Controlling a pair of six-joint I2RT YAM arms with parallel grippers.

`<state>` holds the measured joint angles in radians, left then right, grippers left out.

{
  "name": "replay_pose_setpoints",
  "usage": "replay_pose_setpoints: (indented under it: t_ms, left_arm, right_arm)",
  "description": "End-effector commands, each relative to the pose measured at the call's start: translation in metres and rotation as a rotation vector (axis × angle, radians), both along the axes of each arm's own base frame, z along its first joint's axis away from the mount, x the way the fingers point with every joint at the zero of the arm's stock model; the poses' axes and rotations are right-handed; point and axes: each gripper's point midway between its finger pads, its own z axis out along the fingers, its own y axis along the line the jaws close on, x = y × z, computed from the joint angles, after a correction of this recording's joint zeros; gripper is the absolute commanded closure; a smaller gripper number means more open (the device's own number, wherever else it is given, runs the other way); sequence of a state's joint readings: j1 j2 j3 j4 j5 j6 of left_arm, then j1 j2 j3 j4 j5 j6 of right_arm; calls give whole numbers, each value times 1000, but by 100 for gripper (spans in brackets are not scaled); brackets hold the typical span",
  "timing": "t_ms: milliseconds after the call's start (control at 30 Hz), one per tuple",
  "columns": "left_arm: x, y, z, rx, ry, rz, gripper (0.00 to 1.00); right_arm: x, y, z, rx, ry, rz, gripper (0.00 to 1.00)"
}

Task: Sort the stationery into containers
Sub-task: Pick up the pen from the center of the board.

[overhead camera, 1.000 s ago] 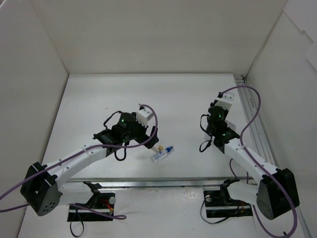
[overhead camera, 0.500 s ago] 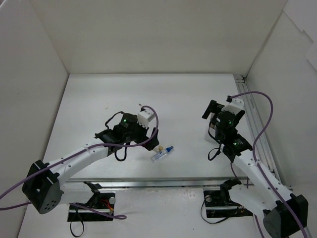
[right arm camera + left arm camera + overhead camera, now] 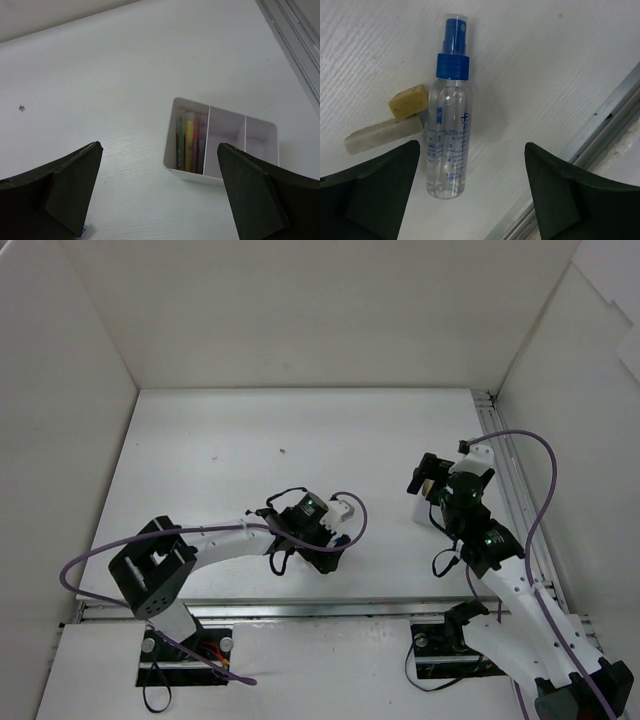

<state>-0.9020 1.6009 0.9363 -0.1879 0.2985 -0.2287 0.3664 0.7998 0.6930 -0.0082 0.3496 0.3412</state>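
A clear spray bottle with a blue cap (image 3: pixel 447 135) lies on the table in the left wrist view. A yellow eraser piece (image 3: pixel 409 100) and a beige one (image 3: pixel 382 134) touch its left side. My left gripper (image 3: pixel 470 200) is open and low over the bottle's base, which sits near the left finger (image 3: pixel 370 190). In the top view that gripper (image 3: pixel 324 544) covers the bottle. The white container (image 3: pixel 195 175) has three compartments, and several coloured pens (image 3: pixel 190 140) lie in the left one. My right gripper (image 3: pixel 160 200) hangs open and empty above and in front of it.
A metal rail (image 3: pixel 600 130) runs along the table's near edge, close to the left gripper. Another rail (image 3: pixel 510 490) borders the table's right side next to the right arm. White walls enclose the table on three sides. A dark speck (image 3: pixel 282 451) lies mid-table.
My left arm swung right and down over the spray bottle, and its jaws have narrowed a little. My right gripper opened and drew back a little.
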Motion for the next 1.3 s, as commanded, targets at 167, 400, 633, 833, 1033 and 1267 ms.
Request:
replay_pose_setpoints:
  t_ms: [167,400,633,833,1033,1267]
  left_arm:
    - [24,-15,1,4,-34,37,37]
    - [12,-18,15,-9,-66,-1,60]
    - [1,-17,39,-4,-134,-4,99]
    - [10,-12,84,-90,-274,30,100]
    - [48,-4,146,-178,-524,165,100]
    - [60,-28,174,-226,-592,105,100]
  right_arm:
    - [2,5,13,35,-45,14,2]
    - [-2,5,19,54,-68,23,2]
    - [-7,7,26,80,-90,39,2]
    - [-15,21,27,100,-54,123,2]
    - [-20,72,33,151,-13,406,2]
    - [-13,131,62,429,-107,628,2]
